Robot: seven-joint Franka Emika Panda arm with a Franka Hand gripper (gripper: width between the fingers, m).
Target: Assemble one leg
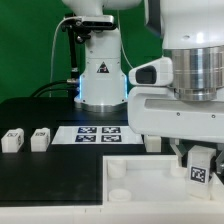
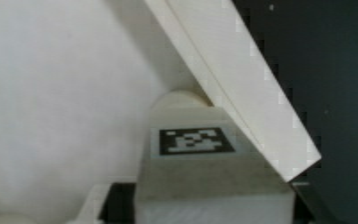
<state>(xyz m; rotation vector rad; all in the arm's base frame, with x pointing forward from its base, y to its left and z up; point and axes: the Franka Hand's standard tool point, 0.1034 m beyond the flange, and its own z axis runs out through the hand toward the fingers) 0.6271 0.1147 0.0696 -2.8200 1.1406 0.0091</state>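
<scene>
My gripper (image 1: 198,160) is shut on a white leg (image 1: 198,173). Its black-and-white tag faces the camera. I hold it upright over the large white tabletop (image 1: 140,190), near that tabletop's edge on the exterior view's right. In the wrist view the leg (image 2: 197,150) fills the space between my gripper's jaws (image 2: 202,203). Its rounded far end lies close to the tabletop's raised rim (image 2: 229,80). I cannot tell whether they touch. A round corner socket (image 1: 116,170) shows on the tabletop's left side.
Two more white legs (image 1: 12,139) (image 1: 39,138) lie on the black table at the exterior view's left. The marker board (image 1: 100,132) lies in front of the robot base (image 1: 100,80). Another small white part (image 1: 152,143) sits behind the tabletop.
</scene>
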